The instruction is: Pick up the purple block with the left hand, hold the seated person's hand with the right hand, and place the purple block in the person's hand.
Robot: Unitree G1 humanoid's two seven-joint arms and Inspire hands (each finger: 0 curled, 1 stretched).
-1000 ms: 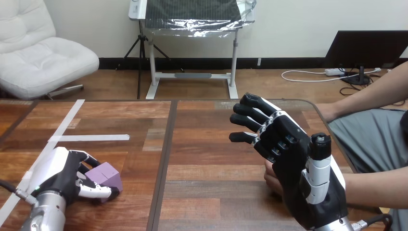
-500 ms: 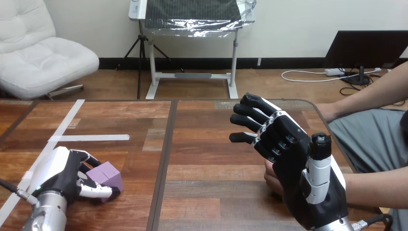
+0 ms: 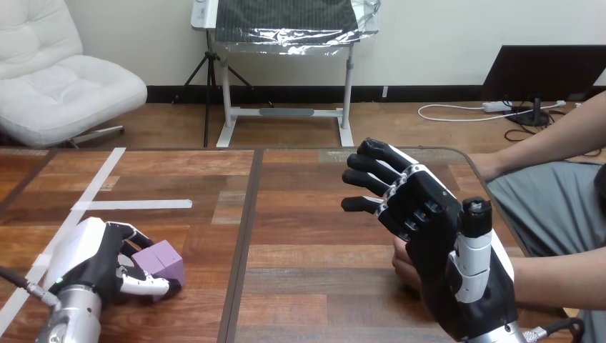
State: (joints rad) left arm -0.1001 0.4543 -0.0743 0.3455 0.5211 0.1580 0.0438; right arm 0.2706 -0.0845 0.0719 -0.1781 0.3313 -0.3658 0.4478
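Wooden planks of the table point(image 3: 300, 214) ran across the view, with strips of white tape point(image 3: 133, 205) near its left edge. Close to the near left corner, the left hand point(image 3: 89, 254) lay low over the wood, its fingers point(image 3: 127, 231) curled behind the far side of the purple block point(image 3: 163, 261) and its thumb point(image 3: 147, 286) hooked along the near side, so the hand was clamped on the block. Against the picture of a second before, the block had shifted a little toward the right and turned slightly in that grasp, and the hand had crept a touch with it. Whether the block's underside had left the wood could not be told.

Toward the table's right edge the right hand point(image 3: 436, 243) stood raised on its arm, fingers spread apart and only slightly bent, thumb upright, closed on nothing that showed. It had kept the same pose through the whole second. The person's hand point(image 3: 403, 269) peeked out just beside the lower left of that palm, mostly hidden behind it, the forearm point(image 3: 561, 279) coming in from the right edge. Touch between the two could not be judged. Block and person's hand lay well apart.
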